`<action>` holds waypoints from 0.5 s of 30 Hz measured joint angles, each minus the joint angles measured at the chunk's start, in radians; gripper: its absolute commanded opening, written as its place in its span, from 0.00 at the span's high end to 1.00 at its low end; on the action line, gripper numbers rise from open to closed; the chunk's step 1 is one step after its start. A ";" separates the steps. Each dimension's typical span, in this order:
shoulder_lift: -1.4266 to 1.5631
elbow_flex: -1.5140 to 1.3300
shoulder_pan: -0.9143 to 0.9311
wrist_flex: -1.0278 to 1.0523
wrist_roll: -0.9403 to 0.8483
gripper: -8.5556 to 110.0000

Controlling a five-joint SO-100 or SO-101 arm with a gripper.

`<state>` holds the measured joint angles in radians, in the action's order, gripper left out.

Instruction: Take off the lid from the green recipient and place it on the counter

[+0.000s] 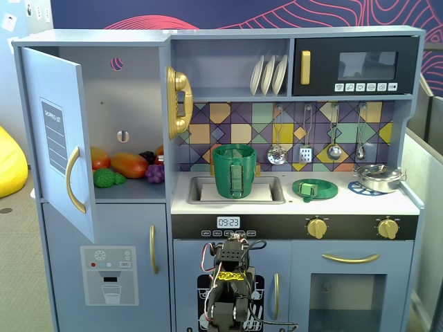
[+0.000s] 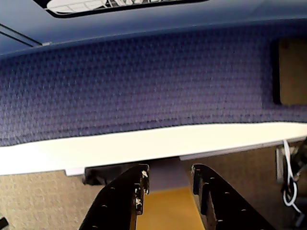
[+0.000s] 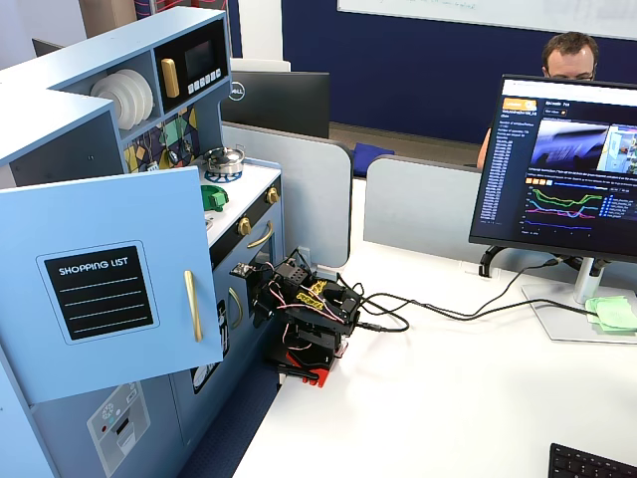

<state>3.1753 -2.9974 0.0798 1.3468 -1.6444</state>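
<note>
One lid (image 1: 315, 188) on counter (image 1: 408, 203), well apart from empty, parted claw (image 2: 168, 184).

1. One green pot (image 1: 234, 170), one lid (image 1: 315, 188), one steel pot (image 1: 378, 178).
2. Three plates (image 1: 268, 75).
3. Four hanging utensils (image 1: 305, 133).
4. Two knobs (image 1: 317, 227).
5. Two monitors (image 3: 562, 164).
</note>
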 measured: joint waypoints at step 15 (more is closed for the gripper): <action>0.009 0.017 -0.009 0.011 0.095 0.92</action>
<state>3.1845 -2.9805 0.0706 1.3576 -1.5493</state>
